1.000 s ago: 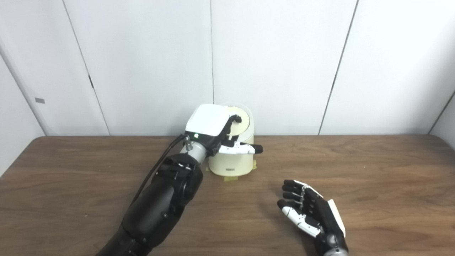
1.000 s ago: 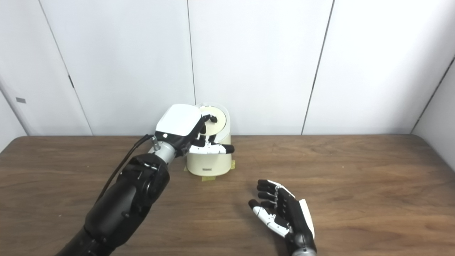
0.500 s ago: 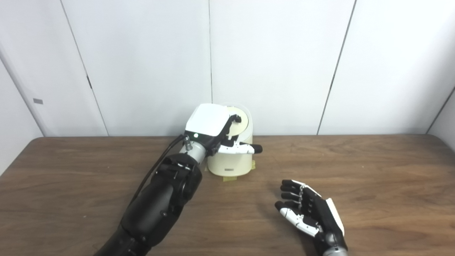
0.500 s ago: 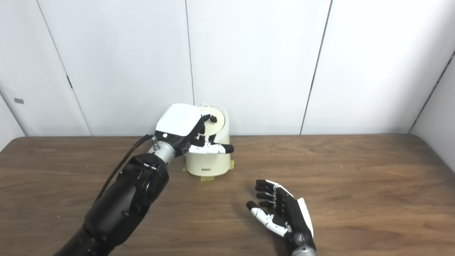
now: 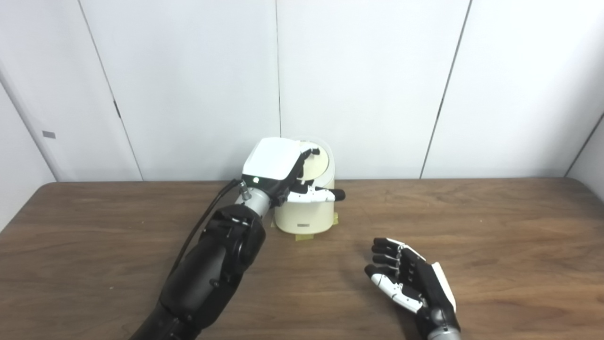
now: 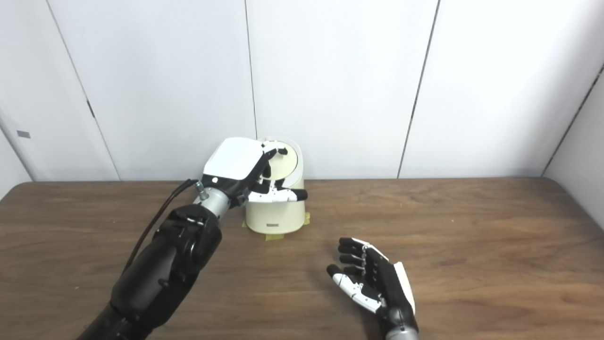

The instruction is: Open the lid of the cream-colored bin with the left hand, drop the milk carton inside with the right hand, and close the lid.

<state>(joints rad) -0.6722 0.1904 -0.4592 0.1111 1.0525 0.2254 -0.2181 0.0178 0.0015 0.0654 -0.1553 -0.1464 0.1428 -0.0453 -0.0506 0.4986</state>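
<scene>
The left robot hand (image 5: 288, 177) is over the round cream plastic bin's (image 5: 304, 215) closed lid (image 5: 315, 163). The right robot hand (image 5: 408, 283) lies empty, fingers apart.

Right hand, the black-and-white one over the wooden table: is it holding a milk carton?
No, the right hand lies open with its fingers spread above the brown wooden table, holding nothing.

From my seat I see a dark brown wood-grain tabletop (image 5: 495, 236) filling the lower half of both views. Behind it stands a white panelled wall (image 5: 368, 85) with thin dark vertical seams. A small grey tag (image 5: 48, 134) sits on the far-left panel. Bits of yellow tape (image 5: 302, 237) lie stuck on the wood.
</scene>
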